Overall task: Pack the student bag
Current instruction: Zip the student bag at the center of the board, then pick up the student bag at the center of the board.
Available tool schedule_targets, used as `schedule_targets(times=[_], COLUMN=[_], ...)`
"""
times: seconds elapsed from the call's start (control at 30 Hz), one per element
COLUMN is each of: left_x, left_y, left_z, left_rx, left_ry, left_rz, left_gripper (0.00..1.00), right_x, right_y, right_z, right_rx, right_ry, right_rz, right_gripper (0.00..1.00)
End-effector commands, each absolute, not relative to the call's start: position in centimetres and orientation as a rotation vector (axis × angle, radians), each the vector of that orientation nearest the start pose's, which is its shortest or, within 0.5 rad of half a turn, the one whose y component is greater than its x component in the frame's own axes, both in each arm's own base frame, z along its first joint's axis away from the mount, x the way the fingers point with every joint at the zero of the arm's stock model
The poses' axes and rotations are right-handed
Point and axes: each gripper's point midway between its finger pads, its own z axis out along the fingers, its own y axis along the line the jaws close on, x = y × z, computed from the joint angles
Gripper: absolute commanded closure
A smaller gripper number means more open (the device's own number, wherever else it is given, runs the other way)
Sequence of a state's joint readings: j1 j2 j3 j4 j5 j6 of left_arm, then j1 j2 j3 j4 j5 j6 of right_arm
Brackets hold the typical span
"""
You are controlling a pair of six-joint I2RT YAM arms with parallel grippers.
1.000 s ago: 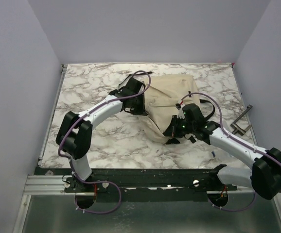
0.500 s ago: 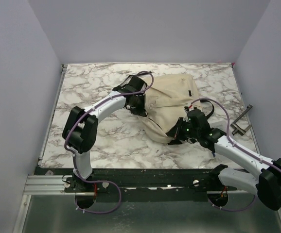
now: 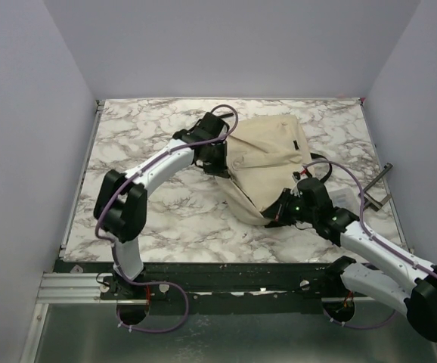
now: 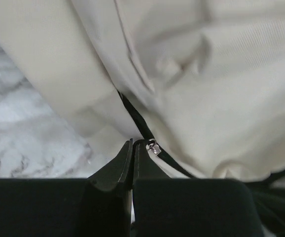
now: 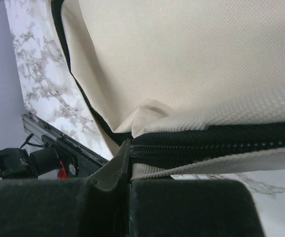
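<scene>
The cream-beige student bag (image 3: 268, 155) lies on the marble table, right of centre, with black straps (image 3: 320, 168) on its right side. My left gripper (image 3: 217, 162) is at the bag's left edge. In the left wrist view the gripper (image 4: 132, 143) is shut on the black zipper pull cord, and the metal pull ring (image 4: 154, 147) sits just beside the tips. My right gripper (image 3: 276, 215) is at the bag's near corner. In the right wrist view it (image 5: 128, 144) is shut on the bag's edge at the black zipper trim (image 5: 216, 144). No books show.
A metal clamp (image 3: 376, 193) sits on the table's right edge. A white flat item (image 3: 345, 198) lies beside the bag's straps. Purple walls close in on the left, right and back. The black frame rail (image 3: 226, 276) runs along the near edge.
My right gripper has moved right and nearer, drawing the bag's near corner with it. My left gripper has stayed in place at the bag's left edge.
</scene>
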State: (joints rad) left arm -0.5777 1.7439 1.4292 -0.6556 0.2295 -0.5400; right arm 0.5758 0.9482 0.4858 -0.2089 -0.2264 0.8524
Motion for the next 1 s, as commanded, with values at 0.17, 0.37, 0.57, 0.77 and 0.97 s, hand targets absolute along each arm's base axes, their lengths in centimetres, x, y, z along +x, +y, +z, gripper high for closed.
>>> schedule_targets(times=[0.17,0.37,0.57,0.77,0.97], left_x=[43.3,41.7,37.6,32.3,28.7], left_y=[-20.6,-21.5,-23.6,-24.7,-25.5], left_z=[10.7,12.8,17.5,22.3,24.3], left_rx=[-0.050,0.011,0.106,0.294,0.425], left_ry=[2.573,2.587,2.492,2.291,2.137], left_rz=[-0.197,-0.399,-0.716,-0.977,-1.147], left_gripper=[1.00,1.00,0.48,0.35,0.30], right_x=[17.0,17.6,18.7,18.5,15.7], right_y=[19.1,20.4,20.1,16.7,12.8], right_z=[8.9,10.5,11.4,11.5,9.9], right_rx=[0.273,0.185,0.211,0.391,0.786], right_ry=[2.522,2.487,2.495,2.521,2.539], right_rz=[0.886,0.956,0.893,0.669,0.505], right_gripper=[0.99,0.99,0.64,0.26,0.18])
